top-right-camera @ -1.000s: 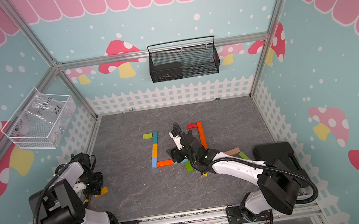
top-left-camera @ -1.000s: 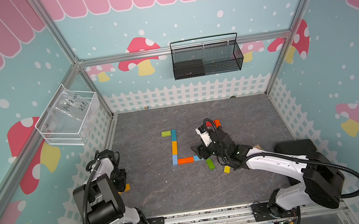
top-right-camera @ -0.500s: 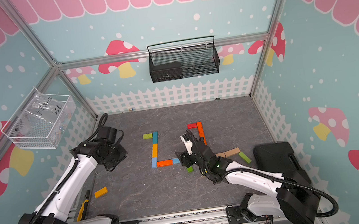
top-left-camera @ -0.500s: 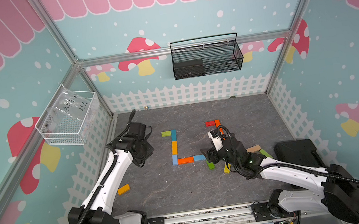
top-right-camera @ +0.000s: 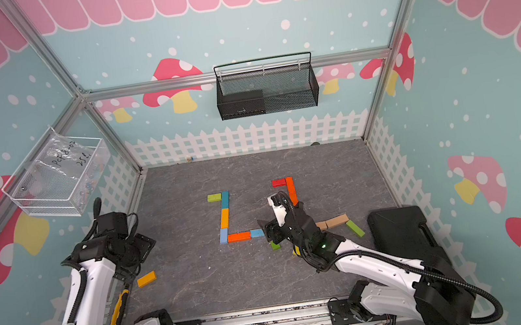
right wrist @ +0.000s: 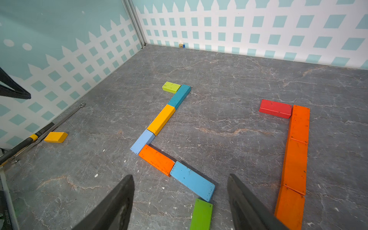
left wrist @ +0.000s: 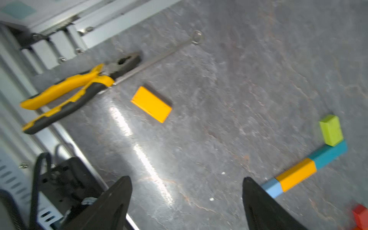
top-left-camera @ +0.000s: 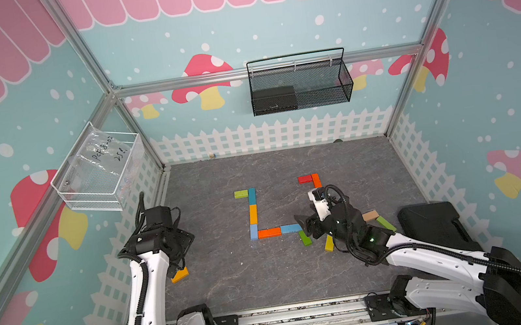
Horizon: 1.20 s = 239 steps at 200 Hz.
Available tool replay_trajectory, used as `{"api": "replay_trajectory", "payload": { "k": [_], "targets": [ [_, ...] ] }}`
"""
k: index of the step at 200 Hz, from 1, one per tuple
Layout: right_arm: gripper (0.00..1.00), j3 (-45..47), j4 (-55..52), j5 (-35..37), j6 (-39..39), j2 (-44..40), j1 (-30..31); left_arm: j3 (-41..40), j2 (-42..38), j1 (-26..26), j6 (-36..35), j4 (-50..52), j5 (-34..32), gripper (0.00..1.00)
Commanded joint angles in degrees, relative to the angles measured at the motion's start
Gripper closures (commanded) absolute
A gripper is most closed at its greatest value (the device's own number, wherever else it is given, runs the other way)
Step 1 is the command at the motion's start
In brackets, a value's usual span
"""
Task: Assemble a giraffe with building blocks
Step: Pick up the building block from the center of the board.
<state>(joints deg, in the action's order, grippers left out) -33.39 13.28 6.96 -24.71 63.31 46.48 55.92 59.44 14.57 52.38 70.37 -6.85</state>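
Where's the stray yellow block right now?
In both top views the stray yellow block lies flat on the robot's left, alone beside the pliers, apart from the assembled row.

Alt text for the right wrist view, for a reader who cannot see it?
The right gripper, jaws open and empty, hangs over a blue block and a green block on the grey table. The blue block ends an L-shaped row of blocks; beside it runs an orange column with a red block at its far end.
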Motion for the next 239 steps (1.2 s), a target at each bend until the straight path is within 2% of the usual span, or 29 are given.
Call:
{"api": "replay_trajectory", "payload": {
  "k": [1,24,61,106,157,182,239],
  "targets": [
    [0.25,-0.5,0.5,-1.5,0.1,1.3,-0.2,-1.3,3.9,3.0,7.0,1.1,-2.1,0.01],
    [0.25,-2.1,0.0,-1.7,0.5,2.7,-0.2,-3.0,8.9,5.6,13.4,-0.6,0.9,0.01],
    [0.26,-5.1,-1.5,-2.9,0.9,5.6,-0.2,-4.6,17.5,6.3,20.1,-6.4,4.9,0.01],
    [0.26,-8.0,-3.3,-3.1,1.7,8.6,-0.2,-7.7,20.3,7.2,24.9,-10.5,5.0,0.01],
    [0.27,-9.9,-3.3,-4.2,1.2,11.8,-0.2,-11.2,24.6,8.8,23.9,-17.2,6.0,0.04],
    [0.27,-10.4,-3.8,-4.0,1.4,12.4,-0.2,-11.6,24.8,9.0,23.2,-18.5,4.2,0.07],
    [0.3,-11.7,-4.1,-4.5,1.2,14.1,-0.2,-12.9,27.1,10.9,21.9,-21.5,2.1,0.17]
  ]
}}
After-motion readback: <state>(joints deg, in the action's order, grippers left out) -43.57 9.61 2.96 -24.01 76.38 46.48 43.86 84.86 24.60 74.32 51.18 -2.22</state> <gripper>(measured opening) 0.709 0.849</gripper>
